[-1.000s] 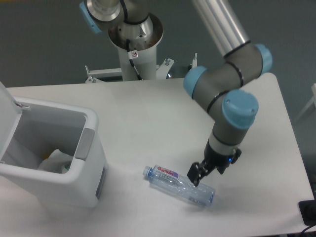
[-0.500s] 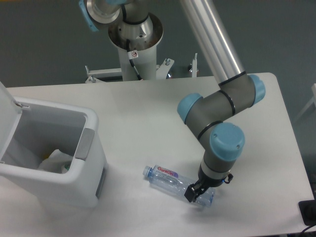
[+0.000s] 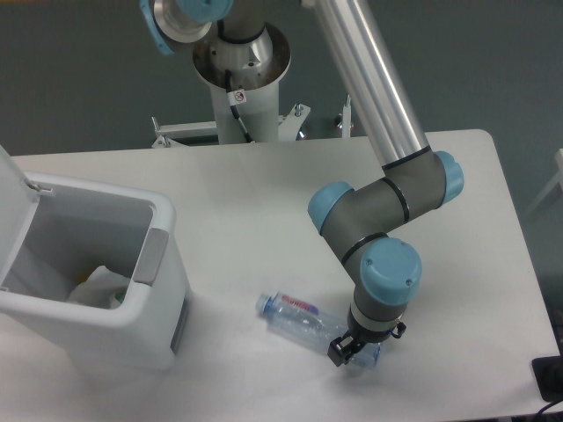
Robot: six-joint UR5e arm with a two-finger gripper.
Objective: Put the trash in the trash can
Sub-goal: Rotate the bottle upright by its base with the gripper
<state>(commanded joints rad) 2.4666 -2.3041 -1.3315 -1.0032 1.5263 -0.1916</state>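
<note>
Black fingers (image 3: pixel 346 351) straddle the bottle (image 3: pixel 303 321); grip unclear.

A white rectangular bench (image 3: pixel 264 211) with rounded corners is filling most of the frame, a dark grey floor (image 3: pixel 70 79) is showing behind it, and a black object (image 3: pixel 550 380) is sitting at the lower right edge.

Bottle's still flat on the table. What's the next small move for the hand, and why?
Probably close the hand on the bottle. It sits low over the bottle's base end, while the cap points toward the open trash can. Whether the fingers already grip is unclear, so confirm a firm hold before lifting.
</note>
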